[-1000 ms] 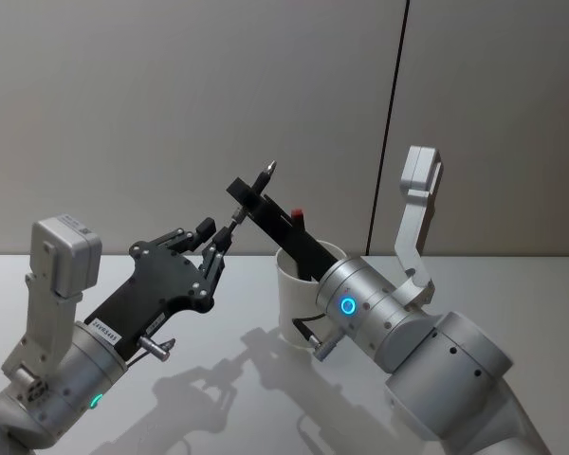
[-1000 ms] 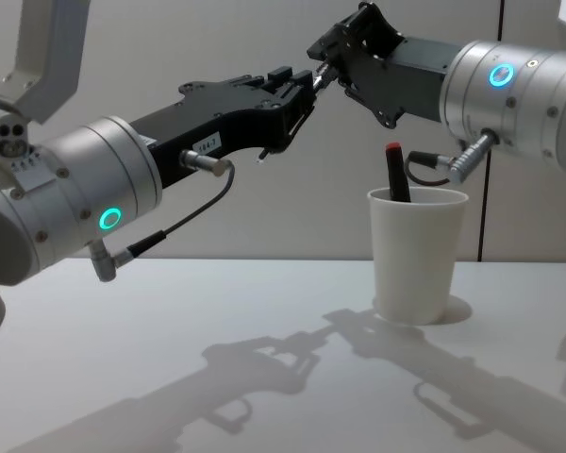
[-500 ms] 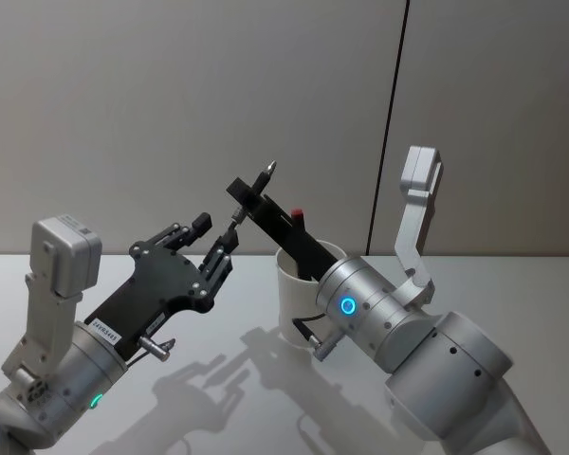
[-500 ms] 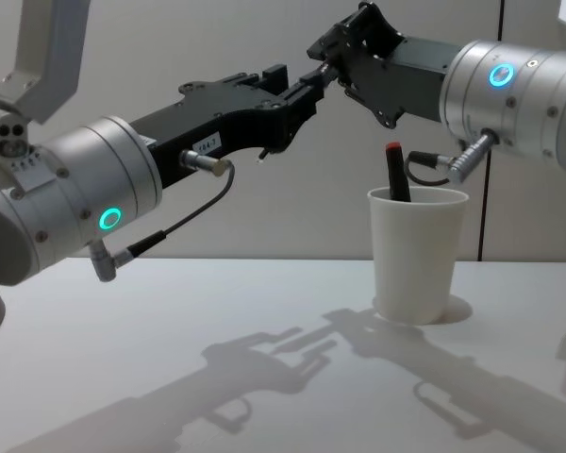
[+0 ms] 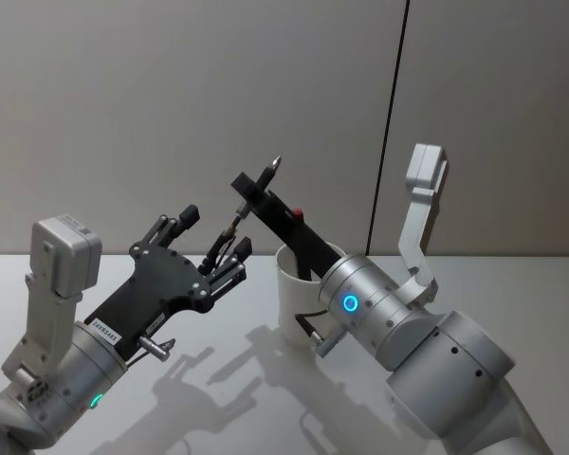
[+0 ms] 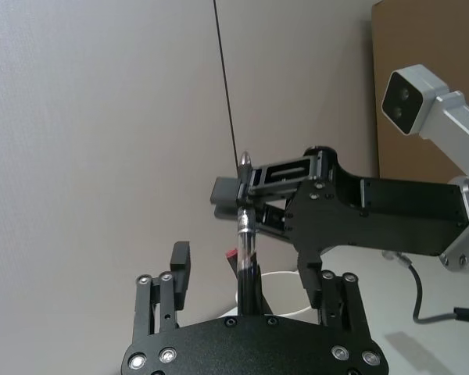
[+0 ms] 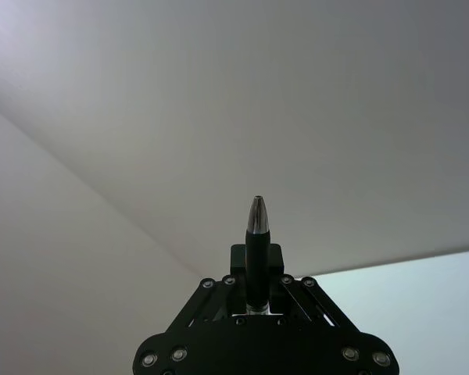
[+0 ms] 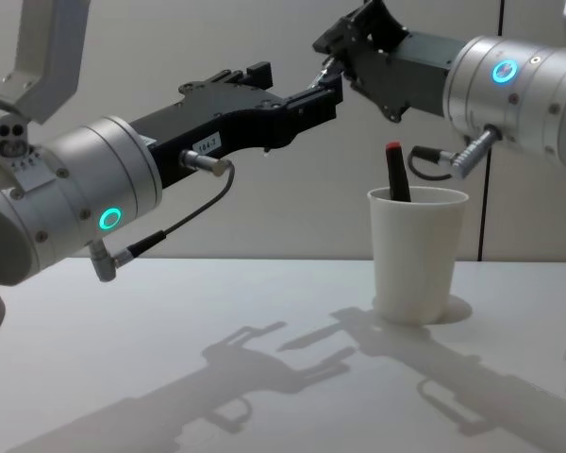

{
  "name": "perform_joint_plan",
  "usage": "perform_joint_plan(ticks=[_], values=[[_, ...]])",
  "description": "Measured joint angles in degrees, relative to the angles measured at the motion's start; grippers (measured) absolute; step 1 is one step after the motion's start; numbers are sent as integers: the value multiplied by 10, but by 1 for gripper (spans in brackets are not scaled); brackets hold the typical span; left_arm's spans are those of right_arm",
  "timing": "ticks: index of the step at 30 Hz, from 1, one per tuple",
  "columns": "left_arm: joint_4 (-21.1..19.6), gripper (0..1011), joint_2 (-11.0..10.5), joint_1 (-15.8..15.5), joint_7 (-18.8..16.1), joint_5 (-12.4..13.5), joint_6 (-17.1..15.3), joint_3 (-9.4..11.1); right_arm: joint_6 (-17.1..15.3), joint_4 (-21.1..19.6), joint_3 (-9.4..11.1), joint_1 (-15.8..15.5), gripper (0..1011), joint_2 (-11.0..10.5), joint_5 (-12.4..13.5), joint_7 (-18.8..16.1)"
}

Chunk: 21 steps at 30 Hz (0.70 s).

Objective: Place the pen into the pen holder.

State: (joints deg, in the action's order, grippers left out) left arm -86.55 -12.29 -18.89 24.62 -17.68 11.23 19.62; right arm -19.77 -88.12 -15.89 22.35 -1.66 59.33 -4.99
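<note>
Both grippers meet high above the table, to the left of the cup. Right gripper [image 5: 253,191] reaches up and to the left from its arm, and its fingers are closed on the pen [image 5: 256,192], clamping the barrel near the tip end. In the right wrist view the dark barrel and silver cone tip stand up out of the closed fingers [image 7: 254,275]. In the head view the pen lies tilted, its silver tip pointing up and right and its other end slanting down and left toward the left gripper [image 5: 211,241]. Left gripper has its fingers spread wide, one on each side of the pen's lower end; the left wrist view shows the clear lower barrel passing between the two fingers [image 6: 177,273] without either one pressing on it. From the chest view, the left gripper's upper finger stands apart from its lower one, which stretches toward the right gripper just at its front. White cup [image 8: 418,253] stands upright on the table [image 8: 217,302], below and a little right of the grippers. A second pen with a red cap [image 8: 395,170] leans inside the cup, its cap poking above the rim.
</note>
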Motion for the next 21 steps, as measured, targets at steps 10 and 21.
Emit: perform_joint_plan(ticks=[10, 21], values=[[0, 1004, 0, 0, 0, 0, 0, 0, 52, -4, 12, 2, 142, -1, -19, -3], [0, 1003, 0, 0, 0, 0, 0, 0, 122, -7, 23, 4, 142, -11, -61, 3]])
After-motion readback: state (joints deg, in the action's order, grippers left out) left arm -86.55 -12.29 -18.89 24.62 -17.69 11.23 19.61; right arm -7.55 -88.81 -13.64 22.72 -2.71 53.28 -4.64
